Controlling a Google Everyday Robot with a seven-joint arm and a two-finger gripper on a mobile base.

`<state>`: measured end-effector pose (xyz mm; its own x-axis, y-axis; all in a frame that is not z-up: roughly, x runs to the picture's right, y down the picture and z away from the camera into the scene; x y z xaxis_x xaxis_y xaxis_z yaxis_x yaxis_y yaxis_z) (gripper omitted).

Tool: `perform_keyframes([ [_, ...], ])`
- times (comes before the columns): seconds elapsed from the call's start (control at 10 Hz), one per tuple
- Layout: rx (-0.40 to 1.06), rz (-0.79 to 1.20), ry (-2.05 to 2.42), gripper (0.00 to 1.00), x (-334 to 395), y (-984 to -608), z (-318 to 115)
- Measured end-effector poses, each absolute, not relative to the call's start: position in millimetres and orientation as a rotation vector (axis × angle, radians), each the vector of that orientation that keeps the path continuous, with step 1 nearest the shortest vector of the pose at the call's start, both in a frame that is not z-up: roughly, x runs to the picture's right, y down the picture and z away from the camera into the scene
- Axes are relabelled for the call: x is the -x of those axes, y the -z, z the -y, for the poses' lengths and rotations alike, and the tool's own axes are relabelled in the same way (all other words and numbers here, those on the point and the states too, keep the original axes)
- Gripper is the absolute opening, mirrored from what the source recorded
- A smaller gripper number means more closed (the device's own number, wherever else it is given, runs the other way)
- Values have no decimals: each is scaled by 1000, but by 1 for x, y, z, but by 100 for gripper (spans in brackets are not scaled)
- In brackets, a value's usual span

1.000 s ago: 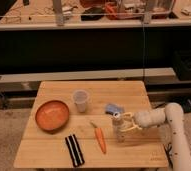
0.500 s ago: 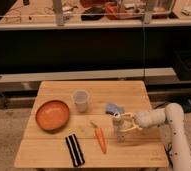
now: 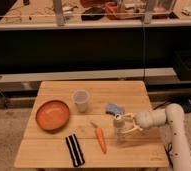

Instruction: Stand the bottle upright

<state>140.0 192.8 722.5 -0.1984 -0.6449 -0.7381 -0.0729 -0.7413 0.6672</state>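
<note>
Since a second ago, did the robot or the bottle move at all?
Yes, the robot's gripper has opened wider. The gripper is still around the bottle, which stands upright on the table near its right side. The cup, orange bowl, carrot, black item and light-blue item all stayed where they were.

Tabletop point(image 3: 54, 152): pale wood planks with a matt finish. Bowl point(image 3: 52, 115), at 9 o'clock: orange, smooth, faintly glossy. Cup point(image 3: 81, 100), near centre: translucent plastic. Bottle point(image 3: 119, 126), at 4 o'clock: clear pale plastic with a whitish cap. Pincer point(image 3: 125, 123), around the bottle: smooth whitish fingers on a glossy white arm. Carrot point(image 3: 100, 138): orange, matt. Dark striped item point(image 3: 74, 149), at 7 o'clock: black, matt. Light-blue item point(image 3: 113, 108): smooth.
</note>
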Motion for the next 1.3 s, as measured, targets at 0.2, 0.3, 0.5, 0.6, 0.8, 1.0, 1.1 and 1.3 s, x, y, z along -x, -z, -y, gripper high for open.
perform_keyframes([
  [0.2,-1680,837,1996,78,-139,-723,-193],
  [0.3,-1681,839,1996,77,-138,-723,-192],
  [0.5,-1680,837,1996,78,-139,-723,-193],
  [0.6,-1680,836,1996,74,-139,-723,-193],
  [0.8,-1680,837,1996,67,-139,-723,-192],
  [1.0,-1681,837,1996,78,-139,-723,-192],
  [1.1,-1680,836,1996,80,-139,-723,-192],
  [1.3,-1681,835,1995,80,-139,-723,-192],
])
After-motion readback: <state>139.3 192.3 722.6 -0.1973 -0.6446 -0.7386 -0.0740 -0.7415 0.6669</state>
